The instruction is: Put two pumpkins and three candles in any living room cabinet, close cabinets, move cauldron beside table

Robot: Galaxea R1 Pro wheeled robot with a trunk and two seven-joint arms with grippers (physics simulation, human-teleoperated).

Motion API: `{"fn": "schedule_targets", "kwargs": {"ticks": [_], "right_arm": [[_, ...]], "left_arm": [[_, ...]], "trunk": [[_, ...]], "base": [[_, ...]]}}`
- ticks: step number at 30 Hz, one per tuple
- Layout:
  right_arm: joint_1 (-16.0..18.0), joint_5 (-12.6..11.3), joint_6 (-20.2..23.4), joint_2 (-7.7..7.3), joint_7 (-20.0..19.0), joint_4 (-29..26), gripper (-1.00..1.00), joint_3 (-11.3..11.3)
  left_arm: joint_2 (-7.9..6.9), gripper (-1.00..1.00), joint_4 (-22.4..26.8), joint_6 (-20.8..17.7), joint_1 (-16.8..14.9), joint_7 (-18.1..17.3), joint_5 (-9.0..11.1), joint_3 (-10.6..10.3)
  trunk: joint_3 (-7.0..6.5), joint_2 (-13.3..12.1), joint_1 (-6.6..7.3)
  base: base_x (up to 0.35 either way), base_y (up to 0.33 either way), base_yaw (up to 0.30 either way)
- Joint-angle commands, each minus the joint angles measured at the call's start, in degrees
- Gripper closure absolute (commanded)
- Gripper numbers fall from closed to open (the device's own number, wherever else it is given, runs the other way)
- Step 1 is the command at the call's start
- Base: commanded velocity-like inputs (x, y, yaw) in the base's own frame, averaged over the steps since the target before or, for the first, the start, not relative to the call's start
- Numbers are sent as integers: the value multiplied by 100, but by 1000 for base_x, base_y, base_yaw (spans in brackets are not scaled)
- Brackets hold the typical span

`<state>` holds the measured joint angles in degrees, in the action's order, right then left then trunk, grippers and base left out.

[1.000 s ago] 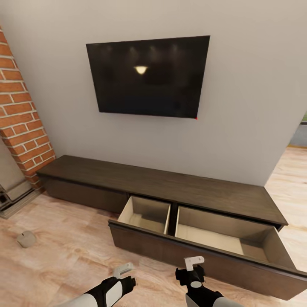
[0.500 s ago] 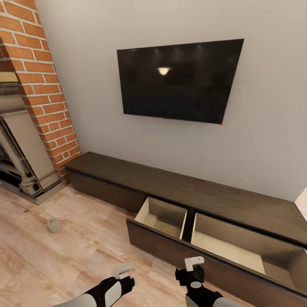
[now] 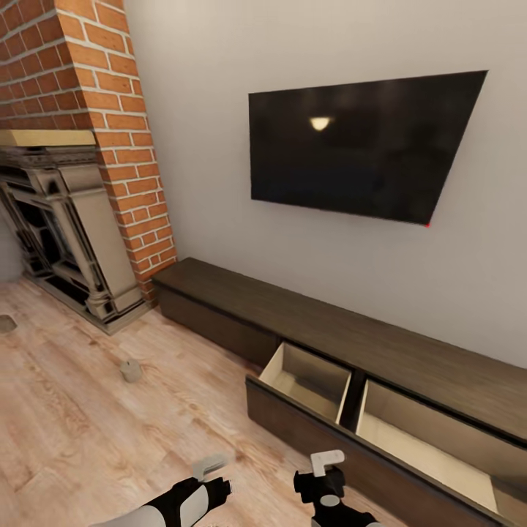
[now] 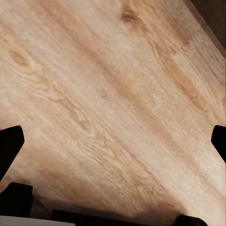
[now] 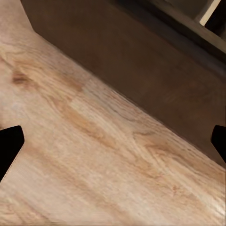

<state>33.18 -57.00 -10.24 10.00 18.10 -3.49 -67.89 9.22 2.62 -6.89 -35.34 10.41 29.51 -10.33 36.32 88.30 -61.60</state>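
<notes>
1. Left gripper (image 3: 212,472) and right gripper (image 3: 326,468): both spread, holding nothing, low over floor (image 4: 113,103).
2. Cabinet (image 3: 351,344): drawer (image 3: 307,377) pulled out, looks empty; closing judged outstanding.
3. Two candles (image 3: 131,370) on floor near fireplace (image 3: 73,234); storing judged pending.
4. TV (image 3: 362,150) on wall. No readable writing anywhere.
</notes>
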Motion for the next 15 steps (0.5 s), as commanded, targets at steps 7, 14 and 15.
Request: {"fn": "schedule_targets", "kwargs": {"ticks": [7, 14, 15], "right_arm": [[-12, -58, -21, 0, 21, -3, -100, -47], [-14, -64, -22, 0, 19, -3, -100, -41], [-14, -63, -22, 0, 19, -3, -100, -41]], "left_arm": [[-5, -100, 11, -31, -4, 31, 46, -46], [-8, -100, 10, -31, -4, 31, 46, -46], [-8, -100, 10, -31, -6, 31, 46, -44]], "trunk": [[-121, -280, 155], [-247, -560, 309], [-265, -601, 331]], "base": [[0, 0, 299], [0, 0, 299], [0, 0, 299]]}}
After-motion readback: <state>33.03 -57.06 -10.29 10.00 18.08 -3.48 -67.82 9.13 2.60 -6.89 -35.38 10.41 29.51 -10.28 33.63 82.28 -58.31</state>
